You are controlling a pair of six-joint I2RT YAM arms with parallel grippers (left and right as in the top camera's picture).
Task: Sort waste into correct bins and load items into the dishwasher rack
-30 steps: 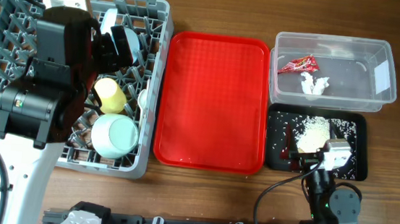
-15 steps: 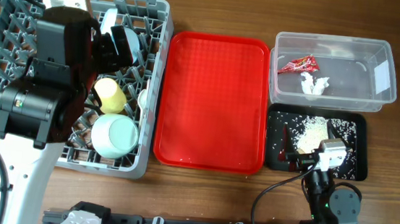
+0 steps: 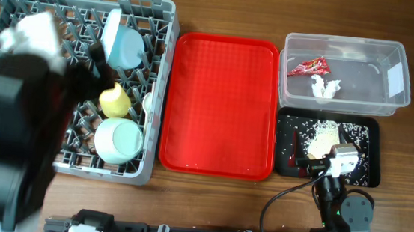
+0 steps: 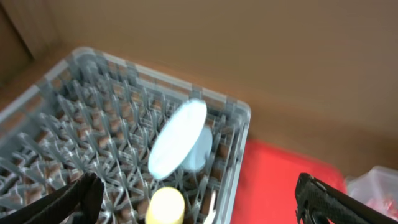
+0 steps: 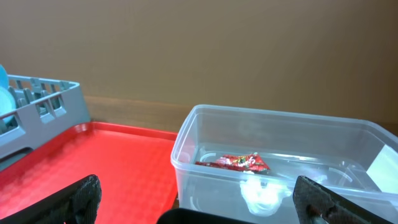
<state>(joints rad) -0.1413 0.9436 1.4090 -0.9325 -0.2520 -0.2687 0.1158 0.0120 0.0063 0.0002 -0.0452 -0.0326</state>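
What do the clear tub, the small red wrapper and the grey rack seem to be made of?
Clear tub: probably thin plastic, glossy and transparent; the white tissue shows through it.
Small red wrapper: likely foil or plastic film, shiny; it looks creased and catches the light.
Grey rack: seems to be moulded hard plastic, matt; its pegs and grid are one even grey.

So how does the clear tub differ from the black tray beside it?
The clear tub is see-through with tall walls; the black tray is opaque and shallow. The tub holds a red wrapper and a white tissue; the tray holds whitish food scraps. Both are rectangular, of similar footprint, and sit to the right of the red tray.
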